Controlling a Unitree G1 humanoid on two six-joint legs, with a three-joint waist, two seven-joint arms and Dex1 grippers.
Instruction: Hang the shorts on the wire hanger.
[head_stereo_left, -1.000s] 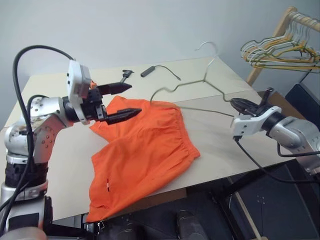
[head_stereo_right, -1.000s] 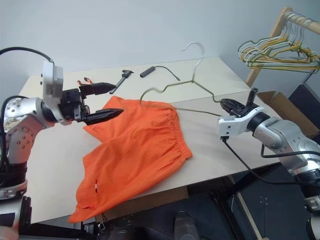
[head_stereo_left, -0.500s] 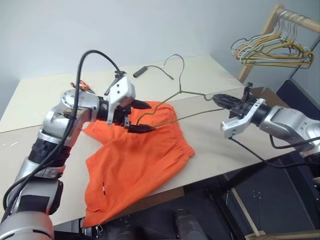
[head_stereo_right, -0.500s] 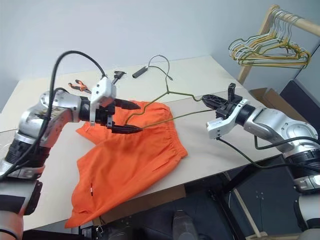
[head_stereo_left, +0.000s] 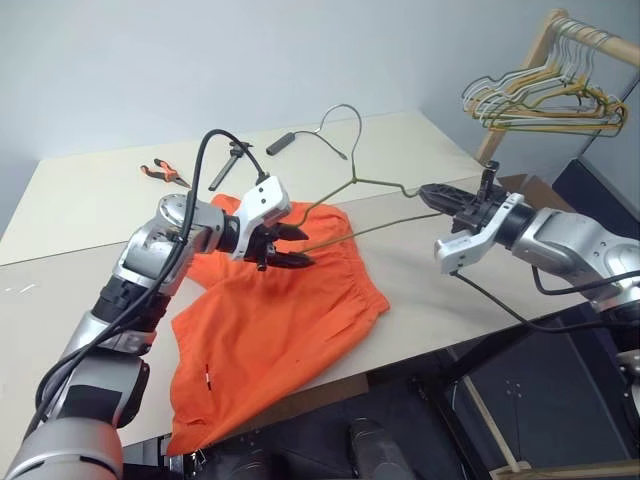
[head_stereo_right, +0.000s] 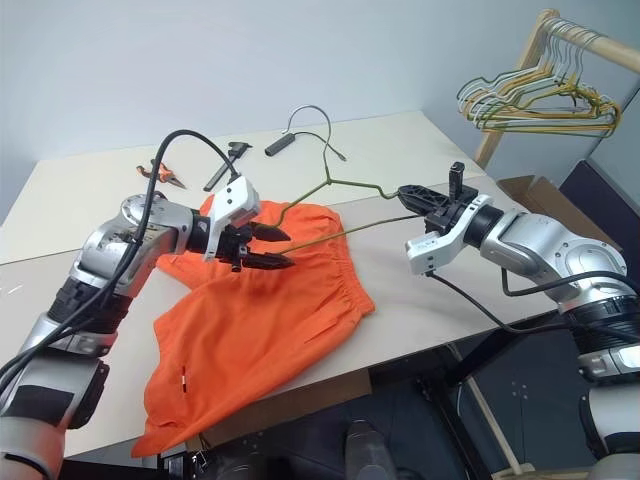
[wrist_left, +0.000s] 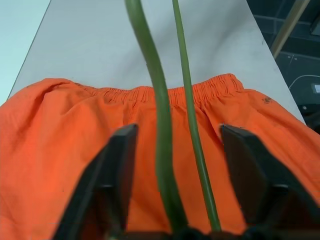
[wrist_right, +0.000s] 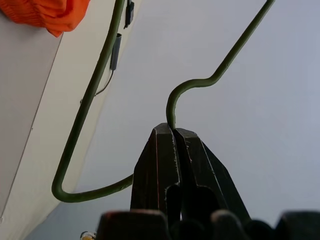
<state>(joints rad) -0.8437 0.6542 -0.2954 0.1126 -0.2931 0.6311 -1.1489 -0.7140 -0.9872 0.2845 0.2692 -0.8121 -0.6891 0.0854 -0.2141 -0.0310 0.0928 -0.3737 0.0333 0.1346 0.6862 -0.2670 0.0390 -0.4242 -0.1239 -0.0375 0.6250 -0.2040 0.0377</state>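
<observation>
Pale grey wall is seen behind a cream-topped bench (head_stereo_left: 420, 150), on which the shorts (head_stereo_left: 290, 320) are spread, one leg draped over the near edge. Small hand tools, among them orange-handled pliers (head_stereo_left: 158, 173) and a black cable with a cylindrical handle (head_stereo_left: 283, 142), are laid near the far edge. A wooden rack (head_stereo_left: 520, 75) carrying bunched hangers (head_stereo_left: 540, 100) is positioned beyond the right corner. The wire hanger (head_stereo_left: 345, 185) is held above the bench, its hook raised and its far end lying over the waistband of the shorts. The right hand (head_stereo_left: 432, 195) is closed on a bend of the hanger wire. The left hand (head_stereo_left: 290, 248) is set over the shorts with its fingers (wrist_left: 117, 170) parted; two runs of the hanger wire pass between them without visible contact.
</observation>
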